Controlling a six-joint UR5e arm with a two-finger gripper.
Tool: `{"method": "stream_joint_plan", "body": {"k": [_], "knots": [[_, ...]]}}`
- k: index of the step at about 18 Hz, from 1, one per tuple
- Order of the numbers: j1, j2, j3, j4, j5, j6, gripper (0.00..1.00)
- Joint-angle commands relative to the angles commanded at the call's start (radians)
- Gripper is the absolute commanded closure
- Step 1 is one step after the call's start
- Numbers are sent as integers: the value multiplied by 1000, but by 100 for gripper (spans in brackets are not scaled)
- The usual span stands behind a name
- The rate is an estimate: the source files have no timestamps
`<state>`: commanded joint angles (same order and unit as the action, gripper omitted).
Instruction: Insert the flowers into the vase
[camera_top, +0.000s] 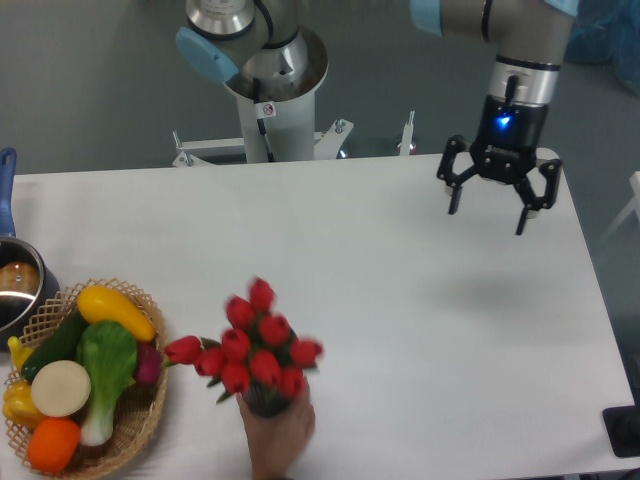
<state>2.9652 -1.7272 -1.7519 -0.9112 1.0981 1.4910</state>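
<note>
The flowers (250, 350), a bunch of red tulip buds, are near the table's front edge at centre-left. A human hand (277, 435) reaching in from the front edge holds them from below. A small dark shape (262, 403) shows between the buds and the hand; I cannot tell whether it is the vase. No vase stands elsewhere in view. My gripper (487, 218) hangs open and empty above the table's far right, well away from the flowers.
A wicker basket (150, 415) with toy vegetables, including a green-and-white leafy one (105, 365), sits at the front left. A steel pot (15, 290) with a blue handle is at the left edge. The robot's base (270, 110) stands behind the table.
</note>
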Motion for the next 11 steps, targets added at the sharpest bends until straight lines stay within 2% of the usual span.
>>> {"method": "stream_joint_plan", "body": {"k": [3, 6, 11], "knots": [[0, -9, 12, -5, 141, 12, 0], [-8, -28, 35, -27, 230, 14, 0], [-95, -80, 158, -175, 419, 12, 0]]}}
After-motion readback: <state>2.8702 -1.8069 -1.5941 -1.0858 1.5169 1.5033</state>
